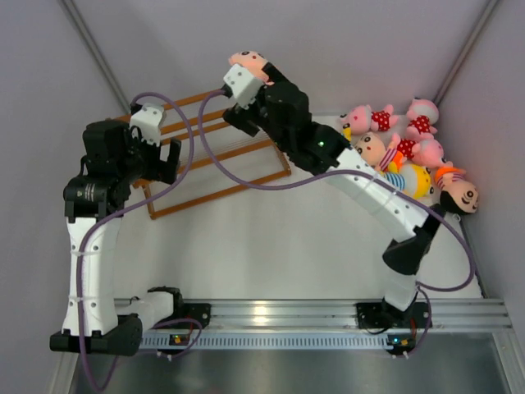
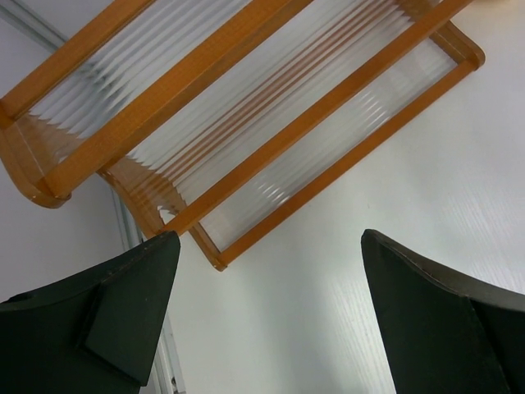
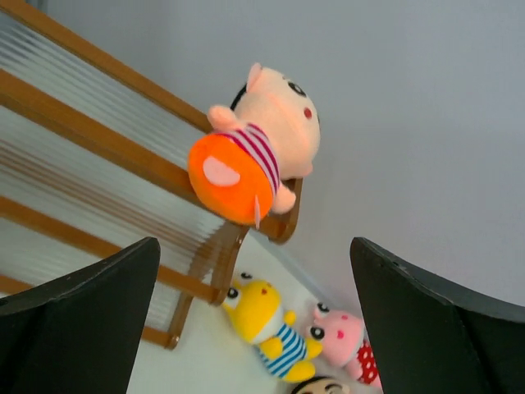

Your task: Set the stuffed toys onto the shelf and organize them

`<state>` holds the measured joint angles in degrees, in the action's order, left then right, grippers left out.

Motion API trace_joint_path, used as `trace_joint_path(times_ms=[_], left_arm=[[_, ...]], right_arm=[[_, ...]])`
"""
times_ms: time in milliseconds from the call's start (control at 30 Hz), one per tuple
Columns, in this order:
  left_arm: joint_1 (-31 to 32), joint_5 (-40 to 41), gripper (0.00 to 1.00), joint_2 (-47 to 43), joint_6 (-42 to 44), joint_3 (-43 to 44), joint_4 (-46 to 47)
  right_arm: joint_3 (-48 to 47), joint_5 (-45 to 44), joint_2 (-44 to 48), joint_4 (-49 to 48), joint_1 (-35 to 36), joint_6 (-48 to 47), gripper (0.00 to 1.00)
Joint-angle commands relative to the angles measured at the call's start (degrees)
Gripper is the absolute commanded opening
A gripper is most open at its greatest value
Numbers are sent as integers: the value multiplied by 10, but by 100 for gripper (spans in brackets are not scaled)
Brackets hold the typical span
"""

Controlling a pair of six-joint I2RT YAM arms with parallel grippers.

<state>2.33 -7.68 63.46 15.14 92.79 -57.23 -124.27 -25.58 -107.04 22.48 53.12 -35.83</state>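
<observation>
The brown wooden shelf (image 1: 217, 160) stands at the back left and also shows in the left wrist view (image 2: 246, 123) and the right wrist view (image 3: 107, 139). A peach-faced doll in orange shorts (image 3: 254, 160) sits on the right end of its top tier; it also shows in the top view (image 1: 250, 61). My right gripper (image 3: 254, 320) is open and empty just in front of that doll. My left gripper (image 2: 271, 312) is open and empty above the shelf's left front corner. A pile of stuffed toys (image 1: 406, 152) lies at the back right, with a yellow striped doll (image 3: 267, 328) and a pink doll (image 3: 344, 341).
Grey walls close in the back, left and right. A black-haired doll (image 1: 459, 195) lies against the right wall. Purple cables loop from both arms over the shelf. A metal rail (image 1: 271, 316) with the arm bases runs along the near edge.
</observation>
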Motion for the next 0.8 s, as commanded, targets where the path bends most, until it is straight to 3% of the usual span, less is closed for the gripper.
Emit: trace_joint_path(times_ms=[0,233,333,400,433,467,567,667,767], left_arm=[[1,-15,98,-17,7,-18,8],[1,-15,98,-40,12,-77,6],[1,-10,98,-48,10,-98,6],[1,-12,98,-51,10,-108,5],[1,-14,98,-52,9,-110,6],[1,-19,98,-53,9,-111,6],[1,-27,98,-52,8,-113,5],[2,-34,98,-51,8,-115,6],[2,-33,98,-45,8,-115,6]], right_arm=[[86,26,127,19,-6,143,99],[380,46,342,37,-132,372,99],[479,37,404,63,-228,438,99],[528,68,419,77,-345,466,99],[543,105,419,73,-392,493,99],[554,114,416,70,-487,508,99],[555,97,367,60,-631,533,99],[527,32,288,40,-699,546,99],[457,-8,180,57,-716,539,95]])
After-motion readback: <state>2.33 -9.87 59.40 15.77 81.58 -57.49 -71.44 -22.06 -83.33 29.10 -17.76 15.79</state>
